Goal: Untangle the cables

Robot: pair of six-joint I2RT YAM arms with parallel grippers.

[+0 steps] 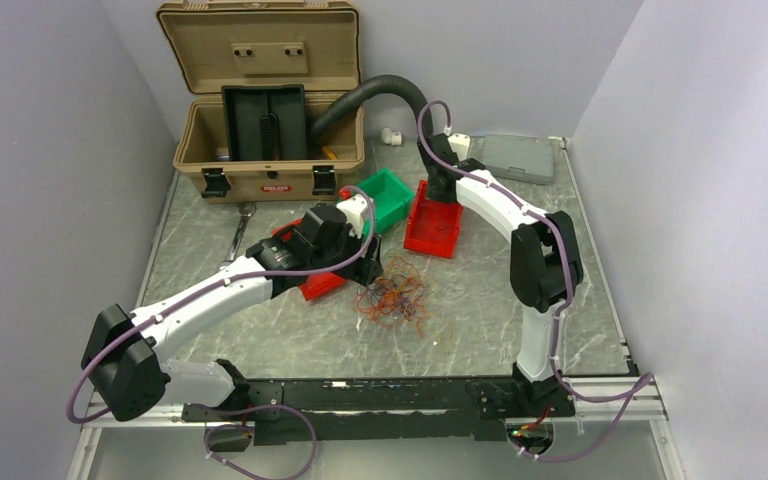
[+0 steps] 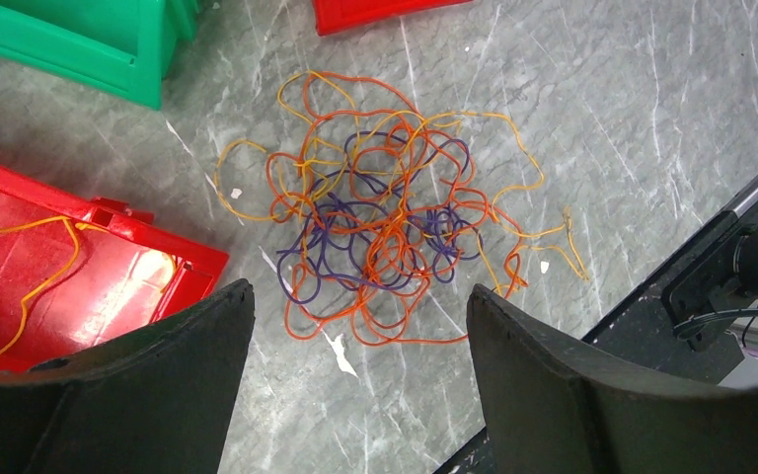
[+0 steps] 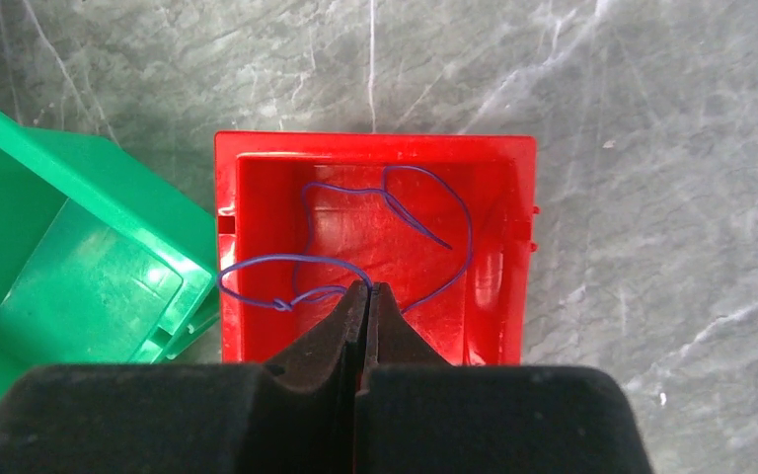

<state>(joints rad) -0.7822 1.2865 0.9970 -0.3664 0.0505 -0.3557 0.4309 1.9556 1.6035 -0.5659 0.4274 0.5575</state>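
Observation:
The cables [image 1: 395, 298] lie as a loose tangle of orange, yellow and dark purple strands [image 2: 385, 227] on the marble table, in front of the arms. My left gripper [image 2: 360, 296] hangs open well above the table at the tangle's left side, with nothing between its fingers. My right gripper [image 3: 368, 288] is shut, its tips pinching a purple cable [image 3: 424, 197] that loops down into a red bin [image 3: 375, 143]. Another red bin [image 2: 59, 276] under the left arm holds a yellow strand [image 2: 30, 267].
A green bin [image 1: 385, 195] touches the red bin [image 1: 435, 232] on its left. An open tan toolbox [image 1: 260, 100] with a black hose [image 1: 380, 90] stands at the back. A grey case [image 1: 518, 155] sits back right, a wrench [image 1: 238, 225] left, a black rail [image 1: 380, 400] along the front.

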